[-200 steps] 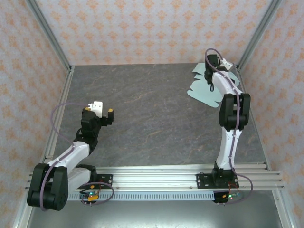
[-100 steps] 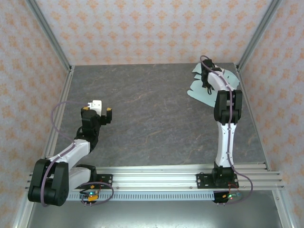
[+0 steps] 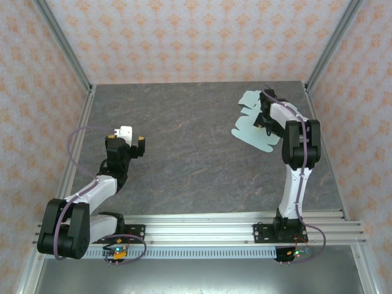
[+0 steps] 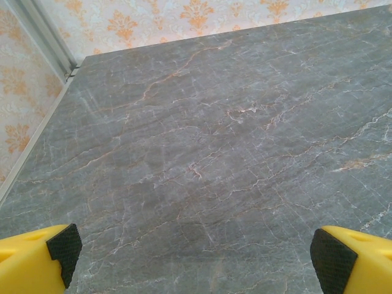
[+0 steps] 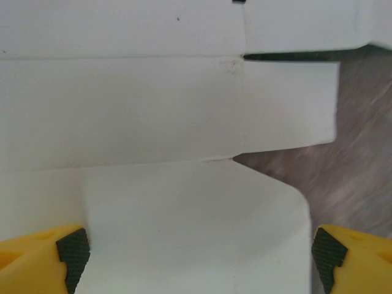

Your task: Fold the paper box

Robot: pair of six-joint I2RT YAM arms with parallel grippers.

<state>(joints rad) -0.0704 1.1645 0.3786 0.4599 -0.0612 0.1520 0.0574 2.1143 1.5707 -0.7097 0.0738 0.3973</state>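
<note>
Spread wide with nothing held at the right gripper [image 5: 199, 251], low over the paper box [image 5: 153, 110], pads [image 5: 72, 248] flanking a rounded flap. Lies flat and unfolded at two o'clock on the table [image 3: 184, 159]. Spread wide and empty at the left gripper [image 4: 202, 254], above bare grey stone at nine o'clock, well apart from the paper box.

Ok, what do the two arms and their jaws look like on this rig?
Left arm and right arm: white link shells, black joints and bases, each with a looping purple-grey cable. Jaws are yellow with black textured pads; a white camera block sits at the left wrist.
</note>
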